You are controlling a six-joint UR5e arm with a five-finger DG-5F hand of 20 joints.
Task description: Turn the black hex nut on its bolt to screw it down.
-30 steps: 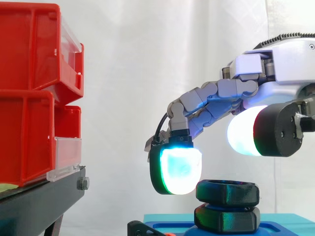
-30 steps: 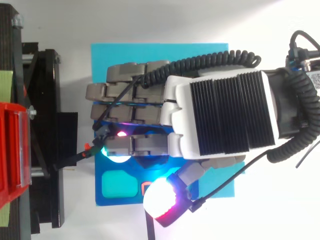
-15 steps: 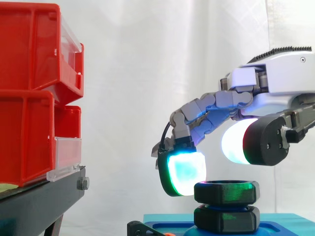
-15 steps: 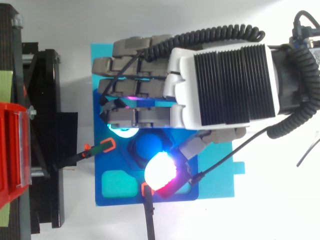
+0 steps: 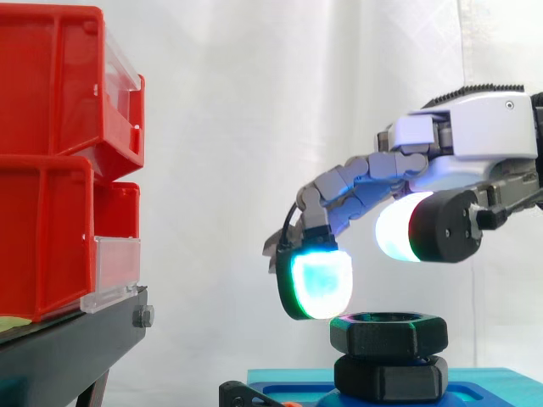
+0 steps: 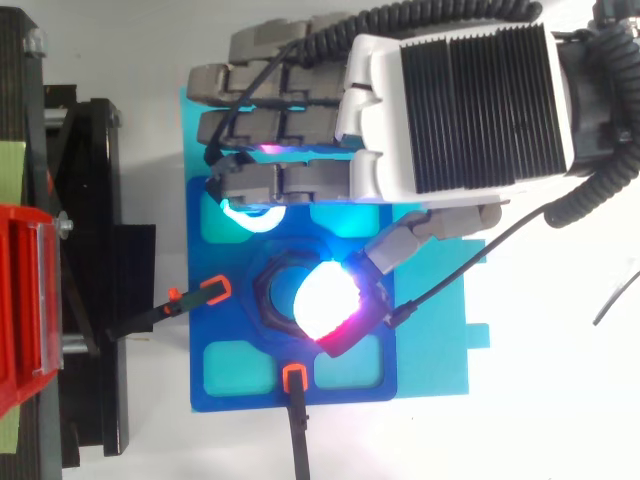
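Note:
The black hex nut (image 5: 388,335) sits on its bolt above a second black hex piece (image 5: 390,378), on a blue fixture plate (image 6: 232,392). In the top view the nut (image 6: 268,300) shows as a dark ring, partly under the thumb's white-red pad (image 6: 326,300). My hand (image 5: 479,127) hovers just above the nut with fingers loosely bent and nothing held. One cyan-green fingertip (image 5: 320,284) hangs left of the nut and slightly above its top face. The thumb pad (image 5: 397,227) floats clear above the nut. From above, the hand (image 6: 455,100) lies over the plate's far half.
Red bins (image 5: 59,153) are stacked on a black stand (image 5: 72,348) at the left. Two black arms with orange tips (image 6: 205,293) (image 6: 293,378) reach onto the blue plate beside the nut. The plate rests on a cyan base (image 6: 440,345).
The hand has slid towards the top edge of the top view, uncovering the nut. Its thumb pad moved from the plate's near edge to over the nut. The fingertip stays beside the nut.

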